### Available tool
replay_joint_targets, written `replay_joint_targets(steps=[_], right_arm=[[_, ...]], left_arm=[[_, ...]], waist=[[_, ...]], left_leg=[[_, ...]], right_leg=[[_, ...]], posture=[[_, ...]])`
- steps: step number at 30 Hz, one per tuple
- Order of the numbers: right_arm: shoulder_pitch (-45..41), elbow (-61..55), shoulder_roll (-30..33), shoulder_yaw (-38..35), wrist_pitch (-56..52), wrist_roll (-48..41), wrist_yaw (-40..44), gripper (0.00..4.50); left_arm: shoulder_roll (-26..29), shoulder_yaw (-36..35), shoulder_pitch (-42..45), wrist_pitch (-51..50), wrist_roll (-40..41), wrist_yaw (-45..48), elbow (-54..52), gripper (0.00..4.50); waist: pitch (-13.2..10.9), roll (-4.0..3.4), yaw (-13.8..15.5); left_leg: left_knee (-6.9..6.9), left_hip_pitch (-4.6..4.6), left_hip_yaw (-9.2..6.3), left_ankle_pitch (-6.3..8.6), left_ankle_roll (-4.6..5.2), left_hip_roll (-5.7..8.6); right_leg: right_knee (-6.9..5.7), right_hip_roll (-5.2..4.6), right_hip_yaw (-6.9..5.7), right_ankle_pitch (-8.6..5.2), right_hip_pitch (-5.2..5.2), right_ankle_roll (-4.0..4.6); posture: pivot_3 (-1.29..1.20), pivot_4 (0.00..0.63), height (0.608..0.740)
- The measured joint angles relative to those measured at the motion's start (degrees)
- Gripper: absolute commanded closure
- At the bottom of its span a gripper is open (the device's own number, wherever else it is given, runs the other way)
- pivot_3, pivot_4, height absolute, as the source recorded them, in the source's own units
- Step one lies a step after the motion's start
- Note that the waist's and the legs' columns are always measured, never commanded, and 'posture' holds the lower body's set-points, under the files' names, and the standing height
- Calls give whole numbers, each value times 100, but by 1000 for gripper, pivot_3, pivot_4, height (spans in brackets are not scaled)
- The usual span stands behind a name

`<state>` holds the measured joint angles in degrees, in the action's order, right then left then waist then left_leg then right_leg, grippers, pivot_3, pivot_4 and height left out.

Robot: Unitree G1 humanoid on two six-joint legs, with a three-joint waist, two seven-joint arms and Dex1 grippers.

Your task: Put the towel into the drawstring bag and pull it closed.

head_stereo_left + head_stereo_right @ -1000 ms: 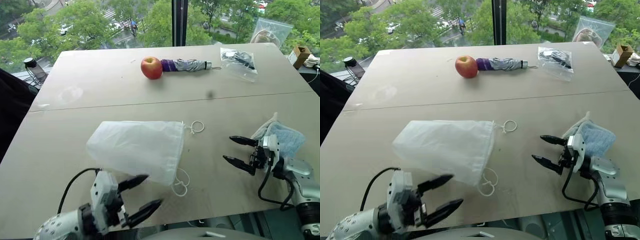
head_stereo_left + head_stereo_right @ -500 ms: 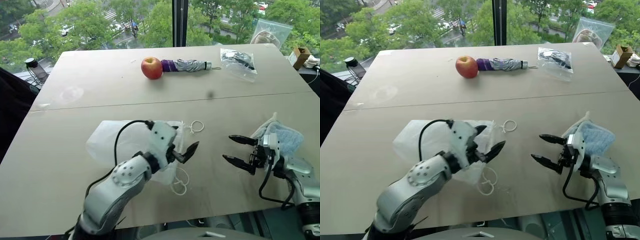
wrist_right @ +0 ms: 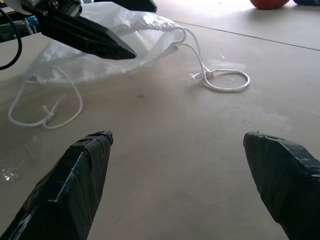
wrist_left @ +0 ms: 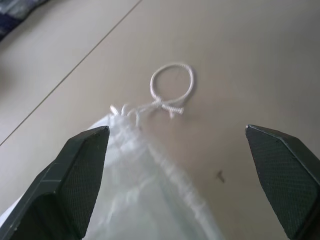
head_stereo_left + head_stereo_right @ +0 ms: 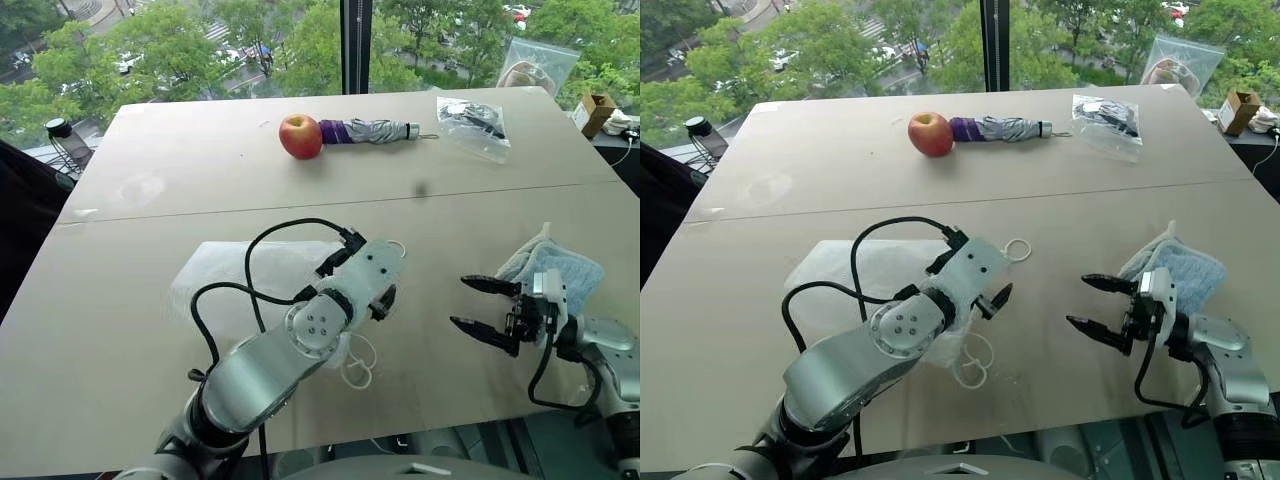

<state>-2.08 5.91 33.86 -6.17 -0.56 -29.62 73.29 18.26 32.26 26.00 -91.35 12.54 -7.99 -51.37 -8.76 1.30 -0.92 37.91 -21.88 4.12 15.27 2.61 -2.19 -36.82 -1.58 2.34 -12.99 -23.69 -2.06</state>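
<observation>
Now drawstring bag [image 5: 250, 285] flat on table [image 5: 200, 170]; left gripper [image 4: 185, 165] over its mouth, jaws wide, empty. Towel [image 5: 560, 275] right of bag, behind right gripper [image 5: 480, 307], jaws wide, empty.

Drawstring bag [image 4: 145, 200]: thin translucent white cloth, puckered at the mouth, with twisted white cord [image 4: 172, 85]. Towel [image 5: 562, 272]: fluffy light-blue terry; table [image 5: 200, 160]: smooth matt beige top. Left gripper [image 4: 185, 172] pads are matt black with a fine grid texture; apple [image 5: 301, 136] glossy, zip bag [image 5: 477, 124] clear shiny plastic.
</observation>
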Motion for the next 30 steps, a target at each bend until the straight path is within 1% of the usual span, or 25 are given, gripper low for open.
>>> replay_joint_targets(steps=[6,12,14,16,18,19,21,25,27,30], right_arm=[[-411,30,-45,-1,-124,-46,-118,0],[-420,-365,-48,21,-320,-187,-125,0],[-464,-360,-82,40,-322,-183,-147,0],[-535,-339,-141,72,-321,-179,-168,0],[-606,-303,-176,99,-299,-158,-167,0],[-618,-266,-184,107,-293,-134,-163,0],[-658,-176,-218,138,-288,-83,-157,0],[-783,-80,-331,180,-275,-44,-155,0],[-796,-50,-369,192,-233,-9,-142,0],[-825,-7,-414,224,-180,19,-130,0]], left_arm=[[-2,-31,-286,-103,-193,-96,345,29],[755,-2,-434,-49,-416,-126,277,29],[1326,85,-508,45,-478,-115,78,29],[2170,349,-600,415,-608,-52,-101,29],[3367,670,-799,1006,-938,8,-211,29],[3691,725,-915,1211,-1093,20,-208,29],[4106,772,-1149,1695,-1455,22,-184,29],[4202,491,-1703,2591,-2202,-305,-4,29],[4100,179,-2168,3058,-2593,-598,87,29],[3960,-236,-3103,3762,-2964,-869,135,29]], waist=[[-1,2,49],[-2,4,11],[-3,5,-5],[-10,12,-4],[-12,12,7],[-14,12,20],[-16,13,52],[-20,19,81],[-20,19,79],[-21,19,56]], left_leg=[[17,-11,-7,0,0,2],[17,-5,-5,0,0,-1],[17,-2,-4,0,0,-4],[17,-2,-7,1,-1,-8],[12,-1,-7,1,-2,-7],[12,-5,-6,1,-2,-7],[12,-13,-6,1,-2,-2],[16,-20,0,2,0,4],[13,-20,-1,2,1,3],[-8,-16,-2,2,0,1]], right_leg=[[-1,-9,-9,-3,0,5],[-6,-11,-6,-3,1,6],[-12,-11,-4,-3,0,7],[-16,-13,-1,-3,-2,8],[-15,-29,0,-4,-3,9],[-13,-36,-1,-4,-4,9],[0,-55,-4,-4,-3,9],[8,-76,-3,-3,-3,9],[9,-82,-4,-3,-3,9],[10,-89,-6,-3,-6,10]], posture=[[0,150,740],[0,150,740],[0,150,740],[0,150,740],[0,150,740],[0,150,740],[0,150,740],[0,150,740],[0,150,740],[0,150,740]])
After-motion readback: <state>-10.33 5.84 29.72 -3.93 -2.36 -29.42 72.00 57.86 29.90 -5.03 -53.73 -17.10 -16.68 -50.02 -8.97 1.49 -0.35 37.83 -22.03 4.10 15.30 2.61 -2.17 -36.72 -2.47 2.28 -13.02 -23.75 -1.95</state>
